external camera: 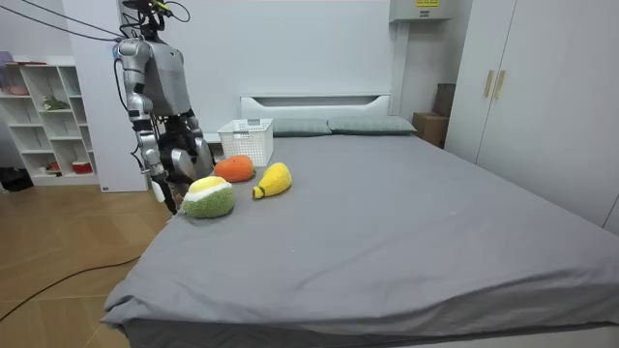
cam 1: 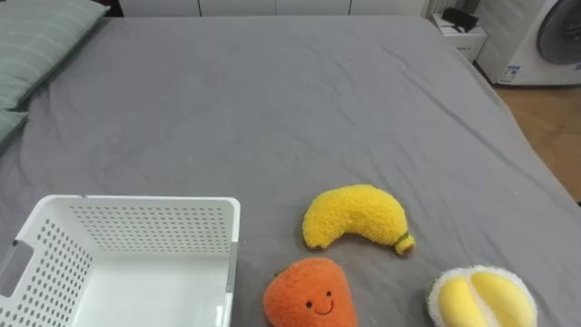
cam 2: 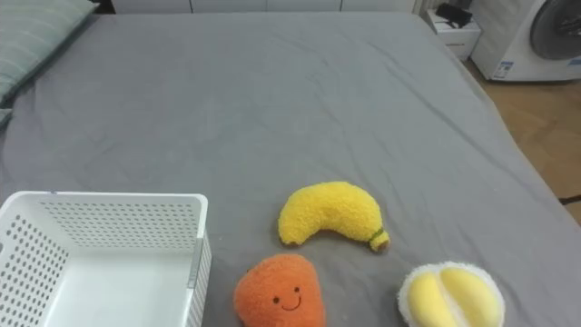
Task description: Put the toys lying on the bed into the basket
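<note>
Plush and fuzzy, three toys lie on the grey bed (cam 1: 272, 109), all on the robot's right of the white basket (cam 1: 145, 202). Closest to the basket is the orange toy (cam 1: 310, 292), round, with a small stitched smiling face, just beside the basket's right wall but apart from it. Up and further right of the basket lies the banana toy (cam 1: 356, 216), bright yellow and curved, with a small brown-and-green stem tip that points away from the basket. Farthest from the basket is the split fruit toy (cam 1: 481, 298), which has a pale fuzzy rim around two yellow segments; the room view shows its shell as green. None of the three toys touches another.

The basket is white plastic with perforated walls and a plain rim, and it stands upright on the sheet. The part of its inside that shows is bare white bottom. Beyond the basket, toward the head of the bed, lie striped grey-green pillows (cam 1: 36, 45).

In the room view the robot stands at the side of the bed, facing it, with the basket and the toys right in front of it. Its right hand (external camera: 162, 189) hangs low by the mattress edge, on the far side of the split fruit toy from the basket; whether it is spread or closed cannot be told.
</note>
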Motion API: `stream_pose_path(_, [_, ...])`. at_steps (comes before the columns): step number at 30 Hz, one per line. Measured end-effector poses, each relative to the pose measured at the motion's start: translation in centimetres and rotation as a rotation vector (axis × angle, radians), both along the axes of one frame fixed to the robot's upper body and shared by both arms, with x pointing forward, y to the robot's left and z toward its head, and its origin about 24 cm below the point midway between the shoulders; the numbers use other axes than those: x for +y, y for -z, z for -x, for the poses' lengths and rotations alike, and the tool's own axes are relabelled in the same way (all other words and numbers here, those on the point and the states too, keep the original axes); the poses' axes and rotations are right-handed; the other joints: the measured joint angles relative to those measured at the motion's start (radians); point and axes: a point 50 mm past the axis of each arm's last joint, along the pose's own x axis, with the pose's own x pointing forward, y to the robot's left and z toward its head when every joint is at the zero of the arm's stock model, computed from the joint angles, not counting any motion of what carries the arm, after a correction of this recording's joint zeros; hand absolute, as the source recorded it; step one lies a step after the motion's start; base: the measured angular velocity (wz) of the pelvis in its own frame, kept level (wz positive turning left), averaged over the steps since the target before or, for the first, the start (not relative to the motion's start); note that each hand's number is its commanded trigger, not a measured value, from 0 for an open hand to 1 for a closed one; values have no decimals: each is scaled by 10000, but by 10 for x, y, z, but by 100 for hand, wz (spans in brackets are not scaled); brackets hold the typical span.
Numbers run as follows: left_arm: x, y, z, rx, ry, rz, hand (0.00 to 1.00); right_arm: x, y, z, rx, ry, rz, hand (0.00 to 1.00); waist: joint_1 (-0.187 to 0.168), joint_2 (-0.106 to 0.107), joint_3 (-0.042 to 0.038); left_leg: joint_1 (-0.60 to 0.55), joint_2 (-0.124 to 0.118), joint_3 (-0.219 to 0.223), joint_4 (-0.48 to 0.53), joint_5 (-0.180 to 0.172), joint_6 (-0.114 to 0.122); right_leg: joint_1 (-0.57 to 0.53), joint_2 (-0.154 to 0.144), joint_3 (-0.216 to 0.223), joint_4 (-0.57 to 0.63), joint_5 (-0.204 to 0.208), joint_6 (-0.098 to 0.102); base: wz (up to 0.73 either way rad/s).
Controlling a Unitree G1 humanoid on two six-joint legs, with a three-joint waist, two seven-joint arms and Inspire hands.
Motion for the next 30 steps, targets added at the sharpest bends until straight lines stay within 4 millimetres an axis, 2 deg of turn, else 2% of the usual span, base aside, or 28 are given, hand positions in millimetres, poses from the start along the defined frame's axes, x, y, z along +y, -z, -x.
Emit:
stream_pose_path(12, [4, -2, 3, 397, 731, -620, 0, -1, 0, -4, -14, -341, 43, 0, 36, -9, 21, 140, 6, -7, 3, 0, -2, 133, 5, 13, 22, 9, -6, 0])
stream_pose_path(20, [3, -2, 8, 655, 682, -532, 0, 0, 0, 1, 263, -189, 83, 0, 24, -72, 28, 132, -2, -33, -1, -1, -2, 144, 3, -3, -14, 9, -5, 0])
stream_pose_path(30, [7, -3, 16, 727, 126, -575, 0, 1, -1, 26, 734, 1996, -119, 0, -49, -265, -13, 95, -6, -103, 21, -3, -1, 148, -24, -194, -58, 8, -1, 1])
